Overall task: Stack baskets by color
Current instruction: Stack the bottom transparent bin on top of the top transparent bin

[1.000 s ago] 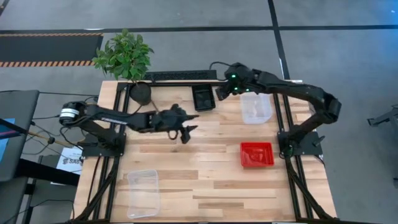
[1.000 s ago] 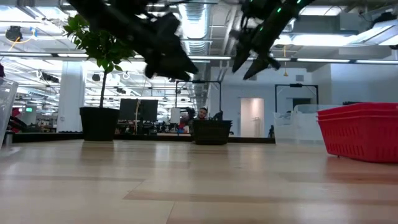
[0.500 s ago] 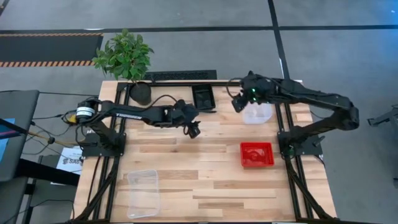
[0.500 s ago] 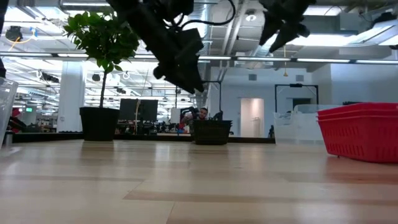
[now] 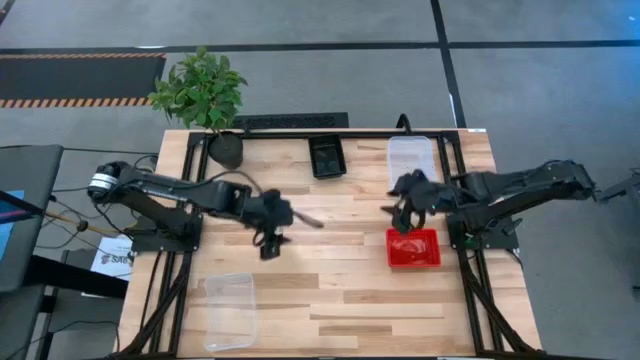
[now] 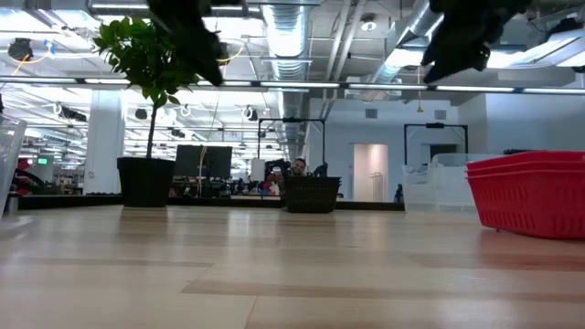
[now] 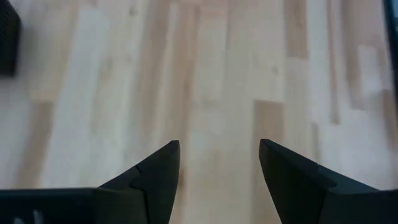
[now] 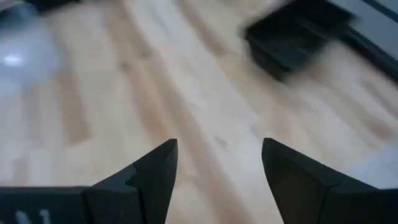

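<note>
Left end effector (image 5: 268, 243): my fingers spread, empty, over bare tabletop (image 5: 330, 290).
Right end effector (image 5: 403, 212): part open, empty, beside red perforated plastic basket stack (image 5: 413, 249).
Clear see-through basket (image 5: 230, 308): near left corner.
Risk: clipping the red rim, shoving the stack.

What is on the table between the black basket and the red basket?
In the high view, only bare wood lies between the black basket and the red basket. The right hand, open and empty, hangs over that stretch near the red one.
</note>
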